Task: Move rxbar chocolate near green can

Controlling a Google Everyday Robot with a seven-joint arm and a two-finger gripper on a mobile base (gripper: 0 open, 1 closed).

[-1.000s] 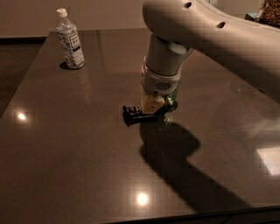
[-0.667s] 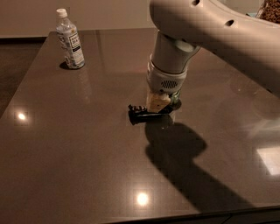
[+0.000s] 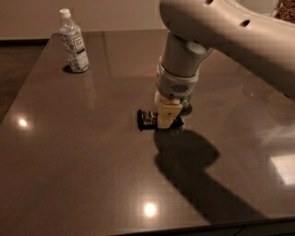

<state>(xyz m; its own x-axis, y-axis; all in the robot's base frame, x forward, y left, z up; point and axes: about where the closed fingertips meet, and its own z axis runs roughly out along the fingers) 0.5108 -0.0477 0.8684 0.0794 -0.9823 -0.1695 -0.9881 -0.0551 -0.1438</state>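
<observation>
White arm (image 3: 221,27) reaches steeply down, its fingers (image 3: 167,115) opening just above the rxbar chocolate (image 3: 147,119) beside the green can (image 3: 186,107).

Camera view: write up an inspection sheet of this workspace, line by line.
Surface: dark glossy table, with light glints and the arm's shadow at front right.
Job's things: rxbar lying flat mid-table, its right end hidden by the tool; green can just behind it, mostly hidden by the arm.
Clutter: clear bottle with white cap, upright at the far left.
Grippers: tool low at the rxbar's right end, just in front of the can.
Cables: nothing seen.
Surroundings: pale wall behind; dark floor at left.
</observation>
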